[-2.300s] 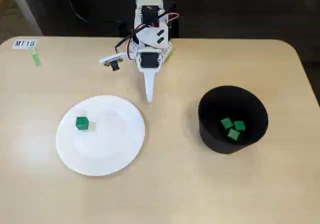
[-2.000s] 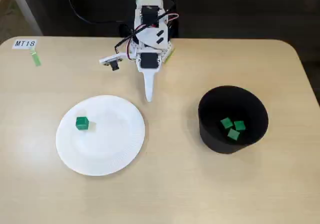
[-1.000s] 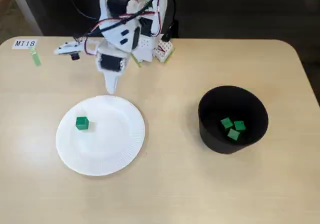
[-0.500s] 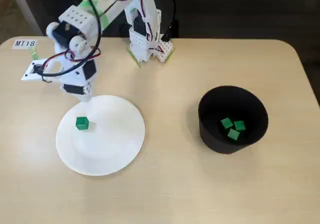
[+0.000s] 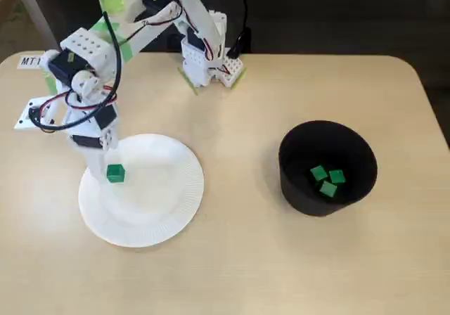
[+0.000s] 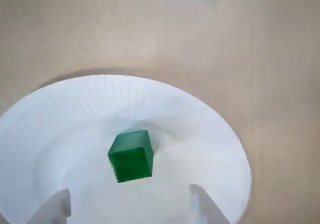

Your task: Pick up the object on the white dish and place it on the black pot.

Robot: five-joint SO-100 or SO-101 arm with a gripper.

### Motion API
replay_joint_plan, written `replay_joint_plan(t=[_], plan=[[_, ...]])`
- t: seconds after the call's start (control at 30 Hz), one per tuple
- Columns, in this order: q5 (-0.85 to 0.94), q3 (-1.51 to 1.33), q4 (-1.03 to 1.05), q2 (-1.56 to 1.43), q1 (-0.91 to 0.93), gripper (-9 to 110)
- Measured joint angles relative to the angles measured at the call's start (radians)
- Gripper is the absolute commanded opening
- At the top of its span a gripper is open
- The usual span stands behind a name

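A small green cube (image 5: 115, 173) lies on the left part of the white paper plate (image 5: 176, 213). My gripper (image 5: 100, 162) hangs low over the plate's left side, right beside the cube. In the wrist view the cube (image 6: 131, 155) sits on the plate (image 6: 150, 91) just ahead of the gap between my two white fingertips (image 6: 55, 210), which stand wide apart and touch nothing. The gripper (image 6: 129, 206) is open and empty. The black pot (image 5: 299, 188) stands apart at the right and holds three more green cubes (image 5: 328, 181).
The arm's base (image 5: 204, 65) stands at the table's back edge with cables behind it. A white label (image 5: 28, 62) lies at the back left. Bare tan tabletop (image 5: 239, 146) runs between plate and pot. The table's right edge is near the pot.
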State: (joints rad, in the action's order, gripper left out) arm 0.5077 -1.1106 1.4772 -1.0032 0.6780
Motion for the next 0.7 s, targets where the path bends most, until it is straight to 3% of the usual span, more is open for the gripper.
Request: replay_joint_plan(t=[0.43, 0.7], plan=[[-0.006, 0.035, -0.002, 0.091, 0.0, 32], [-0.009, 0.25, 0.11, 0.265, 0.0, 26]])
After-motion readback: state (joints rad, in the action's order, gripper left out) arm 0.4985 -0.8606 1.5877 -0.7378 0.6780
